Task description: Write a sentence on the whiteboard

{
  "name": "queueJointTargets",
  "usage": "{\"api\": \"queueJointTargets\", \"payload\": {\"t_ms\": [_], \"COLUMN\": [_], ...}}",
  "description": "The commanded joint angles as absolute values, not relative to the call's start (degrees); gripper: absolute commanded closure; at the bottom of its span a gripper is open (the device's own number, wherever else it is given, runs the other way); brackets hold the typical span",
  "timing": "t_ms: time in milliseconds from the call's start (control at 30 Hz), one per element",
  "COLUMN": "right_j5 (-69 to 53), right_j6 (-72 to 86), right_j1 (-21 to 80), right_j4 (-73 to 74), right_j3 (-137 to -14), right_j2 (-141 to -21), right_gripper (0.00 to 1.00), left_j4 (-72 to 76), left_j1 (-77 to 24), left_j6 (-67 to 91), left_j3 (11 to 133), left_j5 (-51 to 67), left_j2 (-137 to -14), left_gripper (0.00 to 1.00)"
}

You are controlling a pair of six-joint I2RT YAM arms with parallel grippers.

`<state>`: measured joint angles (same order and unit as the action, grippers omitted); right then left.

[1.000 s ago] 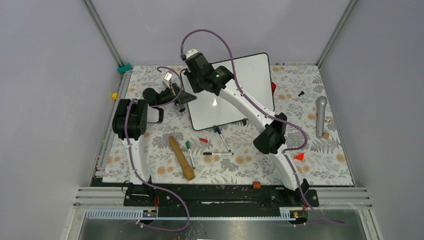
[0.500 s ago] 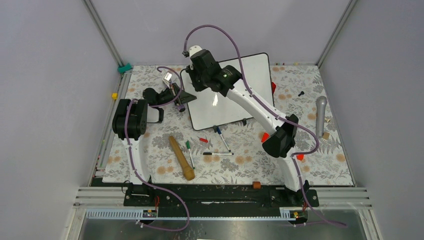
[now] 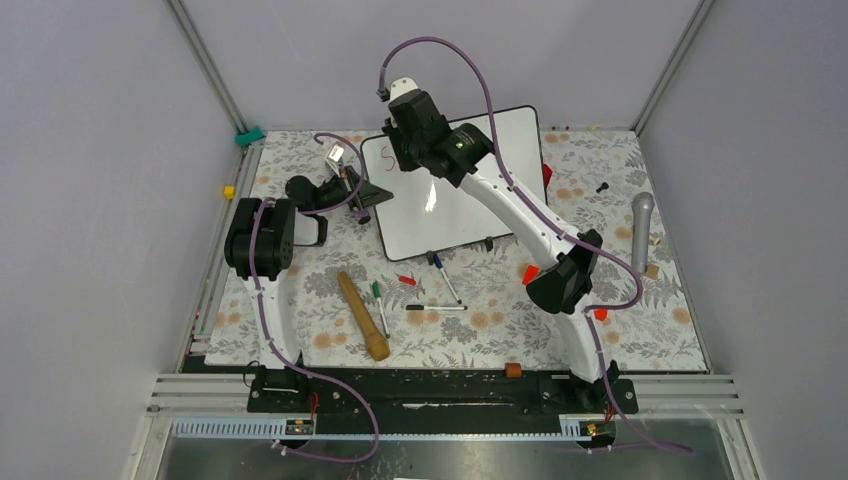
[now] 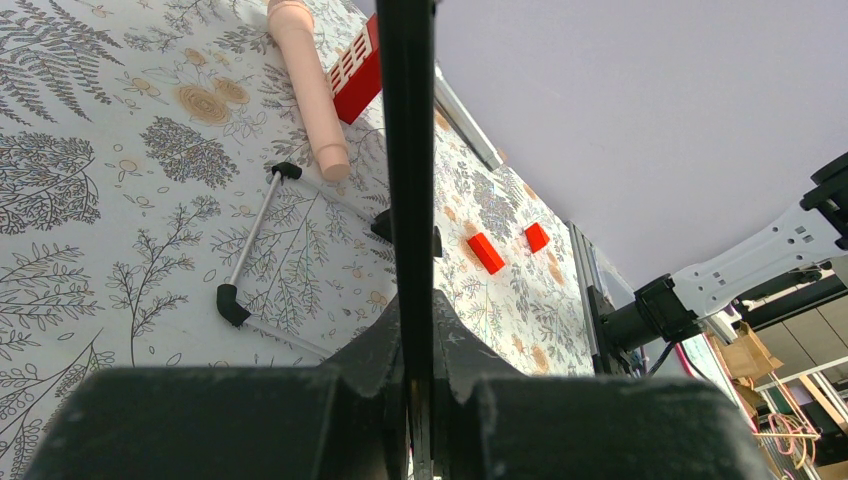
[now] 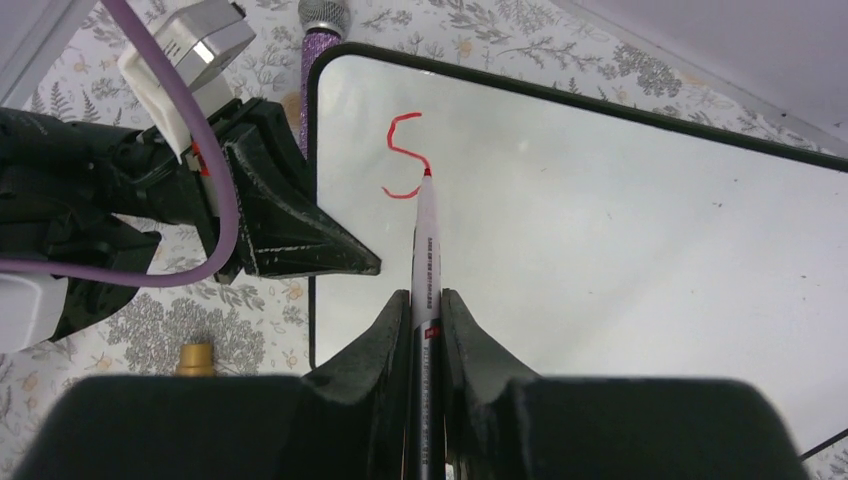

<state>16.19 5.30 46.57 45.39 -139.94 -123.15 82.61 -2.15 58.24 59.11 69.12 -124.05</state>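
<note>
The whiteboard (image 3: 470, 190) lies tilted at the back middle of the table. In the right wrist view the whiteboard (image 5: 620, 240) bears one red letter "S" (image 5: 405, 155) near its top left corner, which is all of the sentence that shows. My right gripper (image 5: 425, 300) is shut on a red marker (image 5: 426, 240), whose tip rests at the right side of the S. Seen from above, the right gripper (image 3: 408, 150) hangs over that corner. My left gripper (image 4: 417, 310) is shut on the whiteboard's black frame (image 4: 405, 150) at its left edge (image 3: 375, 195).
A wooden rolling pin (image 3: 362, 315), a green marker (image 3: 379, 305), two more markers (image 3: 436, 307) (image 3: 446, 278) and a red cap (image 3: 405, 279) lie in front of the board. Red blocks (image 3: 530, 272) (image 3: 598, 313) sit by the right arm. A grey microphone (image 3: 641, 230) lies at the right.
My right gripper has moved right and back over the board's top left corner with the marker. The red S now shows beside it. The left arm has stayed still.
</note>
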Motion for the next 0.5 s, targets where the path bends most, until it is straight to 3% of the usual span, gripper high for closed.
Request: {"api": "queueJointTargets", "payload": {"t_ms": [0, 467], "right_j5": [18.39, 18.18], "right_j6": [4.14, 4.24], "right_j1": [45.89, 45.71], "right_j4": [47.43, 48.87], "right_j3": [-145.12, -149.85], "right_j2": [-125.31, -129.29], "right_gripper": [1.0, 1.0], "left_j4": [84.55, 84.55], "left_j1": [-2.9, -2.86], "left_j6": [55.31, 55.27], "left_j3": [58.53, 58.52], "left_j5": [74.01, 74.09], "left_j2": [-123.49, -123.48], "left_gripper": [1.0, 1.0]}}
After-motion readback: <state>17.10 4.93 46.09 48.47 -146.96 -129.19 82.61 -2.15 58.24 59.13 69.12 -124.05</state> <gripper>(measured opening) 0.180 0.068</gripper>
